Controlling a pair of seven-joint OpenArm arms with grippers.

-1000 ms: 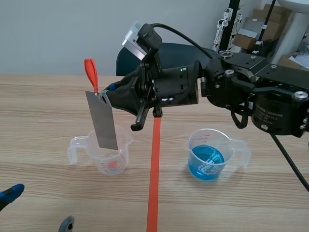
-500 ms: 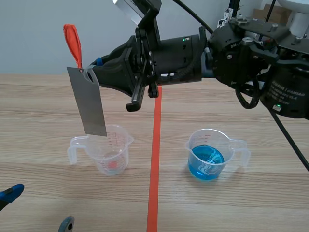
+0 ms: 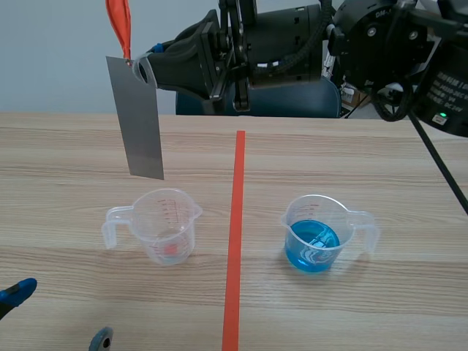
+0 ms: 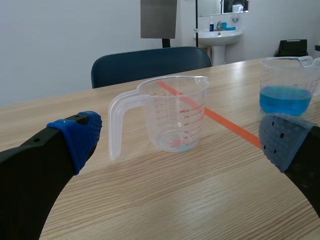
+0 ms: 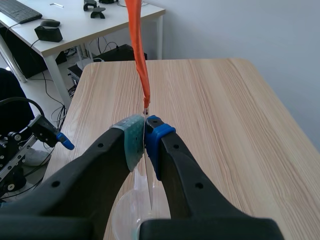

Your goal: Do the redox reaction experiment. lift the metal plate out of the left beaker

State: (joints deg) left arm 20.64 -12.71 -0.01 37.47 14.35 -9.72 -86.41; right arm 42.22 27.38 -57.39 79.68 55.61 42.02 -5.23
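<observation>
While one metal plate hangs aloft — two beakers stand below.

Scene camera before table; left wrist low, right wrist high; left beaker common to all.

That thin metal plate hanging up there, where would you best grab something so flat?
By its top end, under the orange strip, fingers pressing its two flat faces. The metal plate is a thin sheet hanging upright, so its edges give nothing to pinch. Come in level from the side, as the right gripper holds it now.
</observation>
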